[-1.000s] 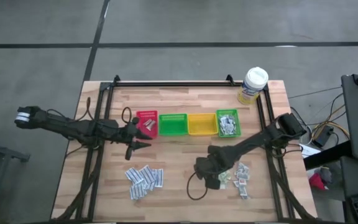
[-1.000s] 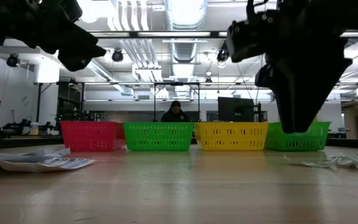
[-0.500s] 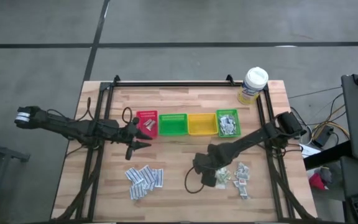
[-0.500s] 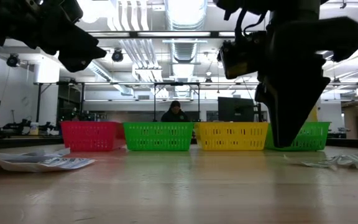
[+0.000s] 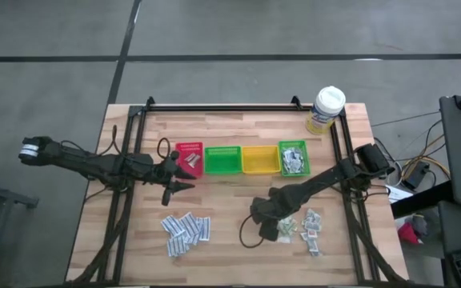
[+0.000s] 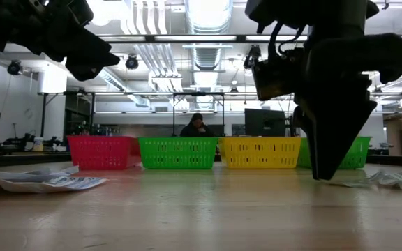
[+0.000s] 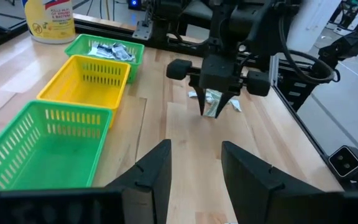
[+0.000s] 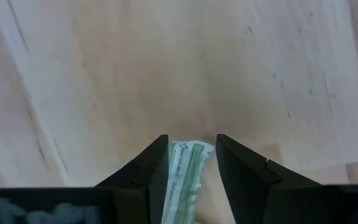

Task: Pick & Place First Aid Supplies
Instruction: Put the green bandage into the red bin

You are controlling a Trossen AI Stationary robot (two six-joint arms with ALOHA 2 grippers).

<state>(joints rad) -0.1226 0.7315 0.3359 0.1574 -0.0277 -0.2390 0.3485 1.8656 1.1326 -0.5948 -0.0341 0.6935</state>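
A pale green sachet (image 8: 185, 177) lies between my parted right jaws (image 8: 191, 162), not gripped, on the wood of the surface (image 5: 230, 240); from my left wrist sachets show at and behind those fingers, lying on the wood. Just beside it, toward the surface's right edge, lies a small scatter of sachets (image 5: 310, 224). A second pile (image 5: 186, 228) lies well apart on the left half, in front of my left arm.

Behind these stands a row of four bins: red (image 5: 189, 158), green (image 5: 222, 160), yellow (image 5: 259, 159) and a second green one (image 5: 293, 157) that already holds several sachets. A yellow tub (image 5: 325, 110) with a white lid stands at the far right corner.

My left jaws (image 5: 179, 178) hover open and empty just in front of the red bin, with nothing between the fingers (image 7: 151, 177).

Far back in the room, past the bins, a person (image 6: 197, 125) sits at a desk.
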